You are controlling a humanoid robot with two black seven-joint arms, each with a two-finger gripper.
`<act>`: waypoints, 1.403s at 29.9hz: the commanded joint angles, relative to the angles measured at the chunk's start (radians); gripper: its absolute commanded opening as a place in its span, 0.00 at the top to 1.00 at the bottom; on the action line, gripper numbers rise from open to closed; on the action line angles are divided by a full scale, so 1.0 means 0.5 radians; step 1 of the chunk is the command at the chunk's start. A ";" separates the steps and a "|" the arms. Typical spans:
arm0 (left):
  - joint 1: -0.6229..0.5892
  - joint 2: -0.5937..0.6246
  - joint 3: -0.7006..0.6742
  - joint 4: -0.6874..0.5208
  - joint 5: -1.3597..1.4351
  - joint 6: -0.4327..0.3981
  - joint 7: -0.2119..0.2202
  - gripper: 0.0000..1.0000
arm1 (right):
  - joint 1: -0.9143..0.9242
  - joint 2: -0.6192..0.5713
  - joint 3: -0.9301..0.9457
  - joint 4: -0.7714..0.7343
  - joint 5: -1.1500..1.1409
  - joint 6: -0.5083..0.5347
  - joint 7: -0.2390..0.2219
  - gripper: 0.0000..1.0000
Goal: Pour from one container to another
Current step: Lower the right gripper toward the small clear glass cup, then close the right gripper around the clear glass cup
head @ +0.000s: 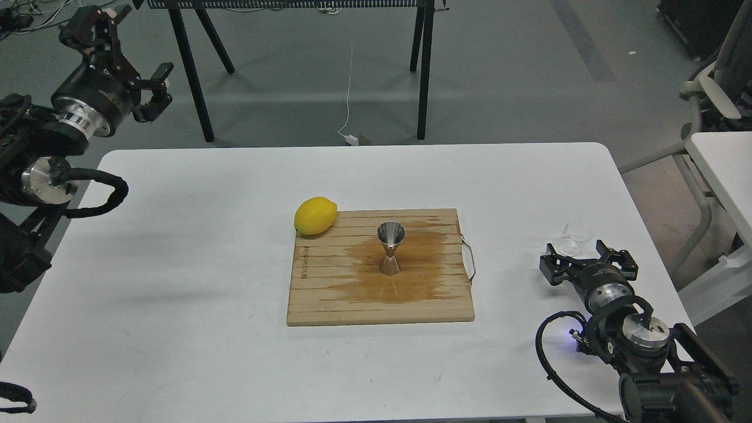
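Observation:
The small clear glass cup [576, 237] stands on the white table near its right edge. My right gripper [578, 254] is right in front of it, low over the table and open, and the cup's near side sits between the spread fingertips [550, 264]. Whether they touch it I cannot tell. The steel hourglass jigger [390, 247] stands upright in the middle of a wooden board [329, 296], on a dark wet stain. My left gripper [144, 41] is open and empty, held high off the table's far left corner.
A yellow lemon [315, 215] rests at the board's far left corner. The board has a wire handle [470, 258] on its right side. The white table [194, 235] ends just right of the cup. Black trestle legs [424, 70] stand behind.

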 commanded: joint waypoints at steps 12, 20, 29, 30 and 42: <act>0.005 0.020 0.000 -0.009 0.003 0.001 0.004 0.01 | 0.107 0.031 -0.019 -0.197 -0.002 0.097 -0.007 0.10; 0.002 0.032 0.000 -0.009 0.003 0.001 0.004 0.01 | 0.113 0.031 -0.019 -0.255 -0.002 0.137 -0.007 0.21; 0.002 0.038 0.000 -0.009 0.003 0.001 0.004 0.01 | 0.128 0.031 -0.084 -0.304 -0.002 0.183 -0.001 0.40; 0.002 0.041 0.000 -0.009 0.003 0.001 0.004 0.01 | 0.134 0.034 -0.084 -0.305 -0.002 0.186 -0.001 0.42; -0.001 0.075 0.000 -0.009 0.003 0.001 0.004 0.01 | 0.153 0.037 -0.087 -0.332 -0.002 0.239 0.002 0.57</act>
